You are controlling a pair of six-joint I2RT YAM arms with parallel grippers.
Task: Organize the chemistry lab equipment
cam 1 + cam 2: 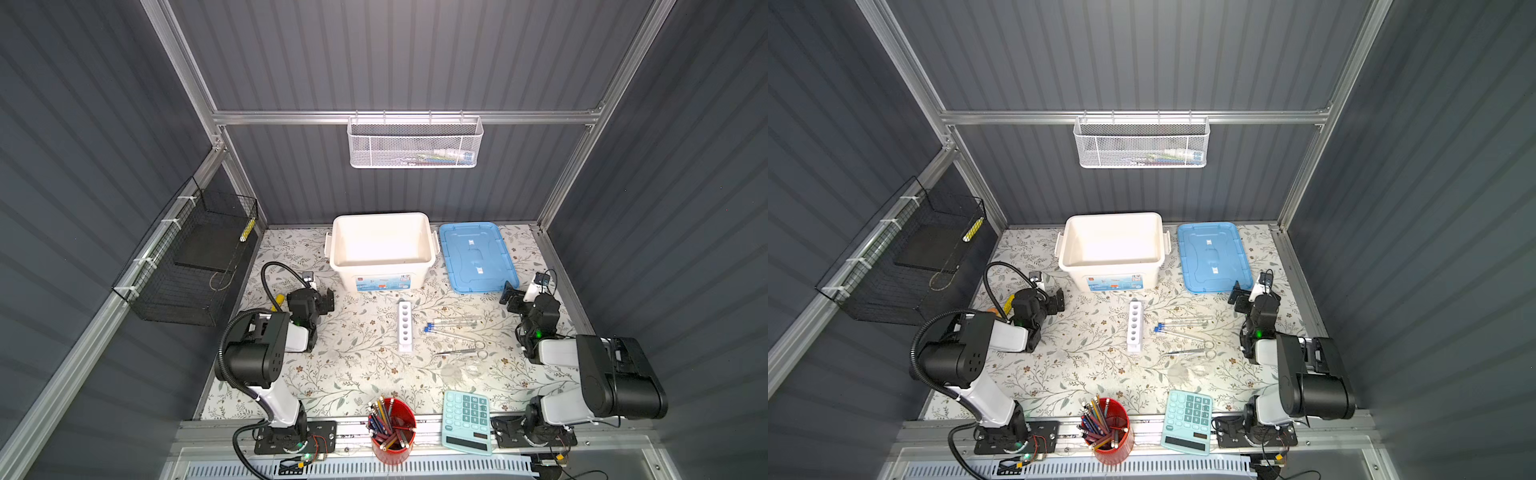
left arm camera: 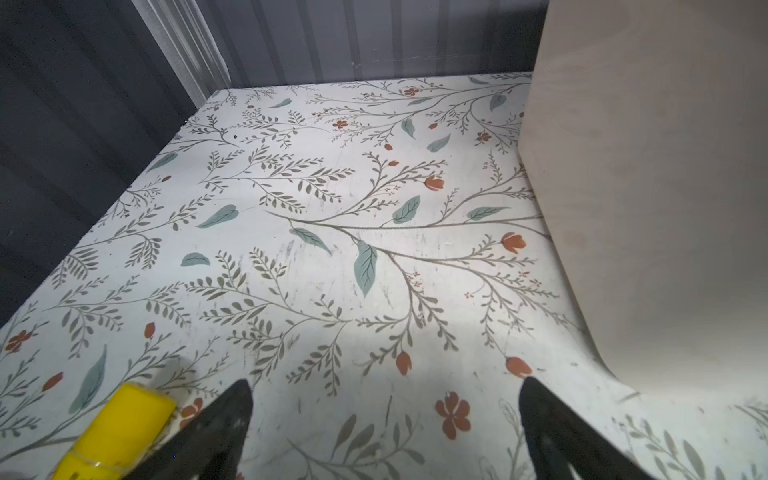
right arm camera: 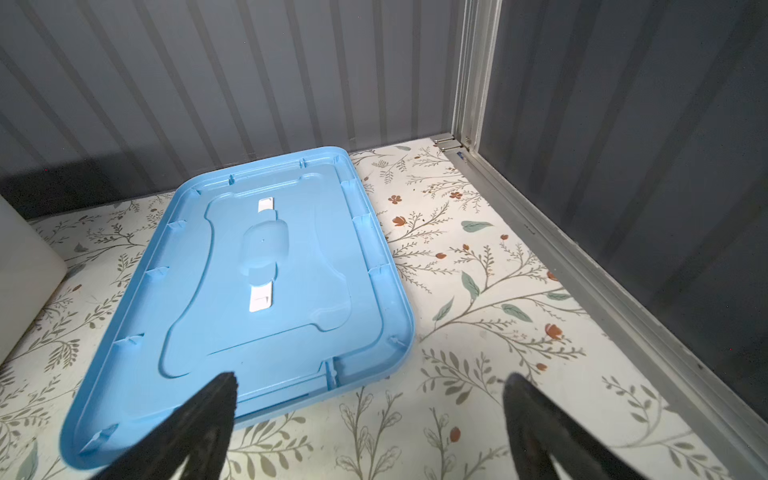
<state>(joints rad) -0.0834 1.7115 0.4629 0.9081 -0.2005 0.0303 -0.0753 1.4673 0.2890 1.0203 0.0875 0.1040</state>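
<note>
Two blue-capped test tubes (image 1: pixel 455 321), laid flat mid-table just right of the white tube rack (image 1: pixel 404 326), long axes left-to-right, caps leftward, are placed near-left of the right gripper (image 1: pixel 512 296), the nearer one; left gripper (image 1: pixel 328 300) likewise spread wide, empty.

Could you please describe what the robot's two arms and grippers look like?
The left arm and the right arm both have bulky black joint housings joined by white links. A ribbed black hose runs along the left arm only. Each wrist shows a small green light. The left gripper and the right gripper have black, tapering fingers.
</note>
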